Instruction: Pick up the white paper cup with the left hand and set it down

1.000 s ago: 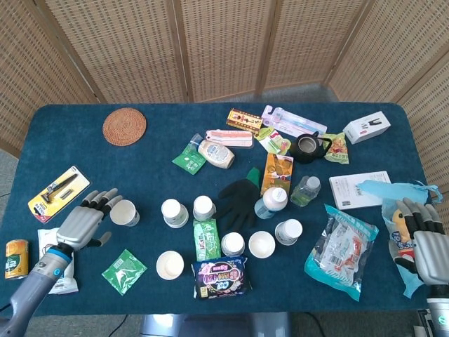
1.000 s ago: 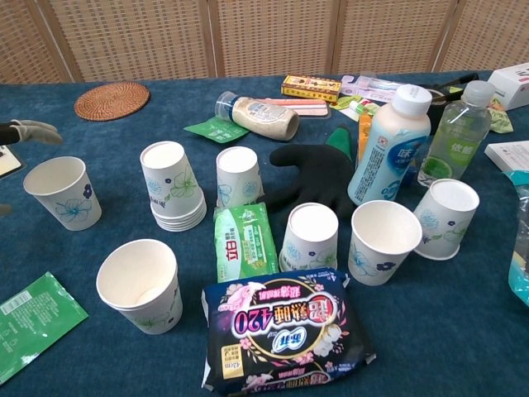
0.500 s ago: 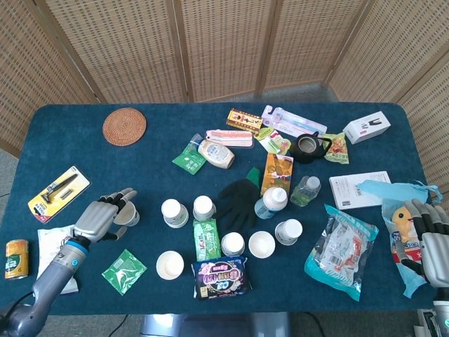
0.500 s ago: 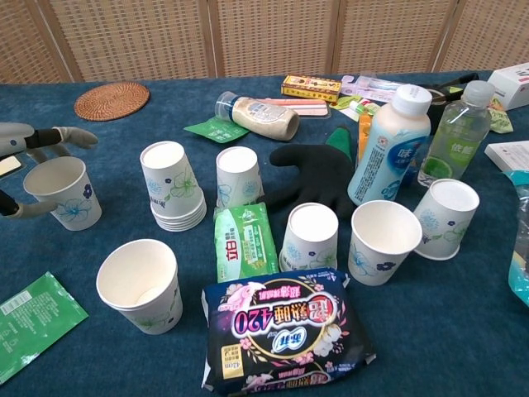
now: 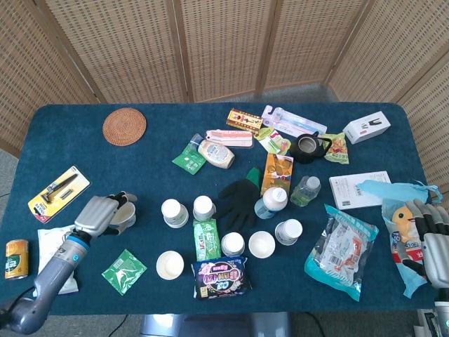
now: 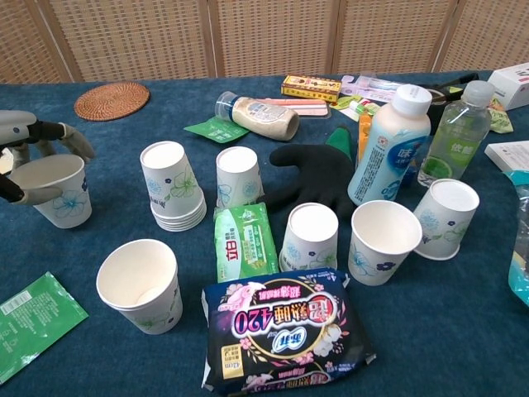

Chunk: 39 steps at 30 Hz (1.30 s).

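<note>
Left hand [image 6: 29, 161] wraps white paper cup [image 6: 56, 192], fingers curled around its upright wall, cup tilted, base near the desk [image 6: 463, 331]; right hand [image 5: 429, 242] far off, fingers spread.

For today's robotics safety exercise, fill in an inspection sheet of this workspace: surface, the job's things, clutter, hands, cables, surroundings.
Surface: table under a dark blue cloth.
Job's things: white paper cup, upright, at the left.
Clutter: more paper cups, a black glove, bottles, snack packets, a woven coaster, a white box.
Hands: left hand has its fingers wrapped around the cup; right hand rests open over a blue packet at the right edge.
Cables: black cables on the floor at the table's front edge and by the left arm.
Surroundings: woven screen panels behind the table.
</note>
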Tool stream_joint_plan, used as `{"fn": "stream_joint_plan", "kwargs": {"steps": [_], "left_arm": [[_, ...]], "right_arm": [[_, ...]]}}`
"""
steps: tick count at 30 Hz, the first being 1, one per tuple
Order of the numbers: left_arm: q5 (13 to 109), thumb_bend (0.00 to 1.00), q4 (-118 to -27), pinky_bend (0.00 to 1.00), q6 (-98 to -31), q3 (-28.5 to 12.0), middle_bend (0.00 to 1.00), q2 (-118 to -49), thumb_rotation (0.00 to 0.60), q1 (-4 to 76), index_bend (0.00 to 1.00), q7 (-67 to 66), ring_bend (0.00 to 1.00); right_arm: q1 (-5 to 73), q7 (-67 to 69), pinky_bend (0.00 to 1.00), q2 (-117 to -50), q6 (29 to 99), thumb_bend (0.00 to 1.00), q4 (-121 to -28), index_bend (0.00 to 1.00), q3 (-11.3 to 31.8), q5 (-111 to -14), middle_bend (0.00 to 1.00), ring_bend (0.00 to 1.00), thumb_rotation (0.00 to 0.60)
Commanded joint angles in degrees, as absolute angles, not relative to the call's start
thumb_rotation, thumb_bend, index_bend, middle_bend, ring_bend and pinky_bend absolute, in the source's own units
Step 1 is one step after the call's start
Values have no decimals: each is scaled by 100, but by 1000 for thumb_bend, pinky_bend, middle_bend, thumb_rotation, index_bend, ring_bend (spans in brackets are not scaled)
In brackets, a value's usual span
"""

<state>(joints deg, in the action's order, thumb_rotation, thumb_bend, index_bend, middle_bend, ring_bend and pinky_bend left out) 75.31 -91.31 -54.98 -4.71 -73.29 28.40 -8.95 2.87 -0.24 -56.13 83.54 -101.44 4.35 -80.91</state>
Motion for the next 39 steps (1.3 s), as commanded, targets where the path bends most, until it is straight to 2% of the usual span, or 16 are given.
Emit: {"fn": "stream_joint_plan", "kwargs": {"steps": [1, 10, 20, 29, 31, 33, 35, 36, 39], "left_arm": [[7558, 438, -9352, 569, -5269, -444, 295, -6878, 600, 3027, 244, -1233, 415], [7068, 445, -9774, 563, -4465, -341, 296, -6189, 600, 3637, 265, -2486, 414], [6170, 447, -9817, 537, -3867, -53, 288, -6324, 600, 4405, 280, -3857, 409], [4850, 449, -10131, 522, -3792, 430, 260, -6410, 600, 5235, 290, -5055, 384], [4571, 450, -10164, 513, -3872, 551, 227, -6477, 600, 5377, 266, -5238, 356], [4229, 450, -10216, 482, -3988, 699, 159, -6557, 600, 5534, 167, -5438, 274], [4051, 449, -10260, 410, -4188, 774, 51, -6658, 600, 5614, 33, -5525, 133], [4050, 449, -10267, 376, -4317, 771, 15, -6709, 600, 5602, 3, -5506, 71], [4493, 449, -10193, 297, -4814, 632, 0, -6885, 600, 5385, 0, -5163, 1]], "right_arm": [[299, -17, 0, -5615, 8338, 488, -10136, 0, 444, -8088, 0, 0, 600], [355, 54, 0, -5677, 8219, 488, -10039, 0, 449, -8072, 0, 0, 599], [324, 157, 0, -5665, 8240, 490, -9986, 0, 452, -8058, 0, 0, 600], [300, 270, 0, -5673, 8246, 489, -9938, 0, 442, -8072, 0, 0, 599], [292, 303, 0, -5674, 8247, 490, -9925, 0, 435, -8081, 0, 0, 599], [280, 337, 0, -5668, 8259, 490, -9915, 0, 431, -8089, 0, 0, 600], [264, 373, 0, -5658, 8289, 489, -9911, 0, 428, -8110, 0, 0, 600], [257, 386, 0, -5654, 8298, 489, -9909, 0, 426, -8119, 0, 0, 600], [243, 432, 0, -5638, 8319, 491, -9912, 0, 414, -8160, 0, 0, 600]]}}
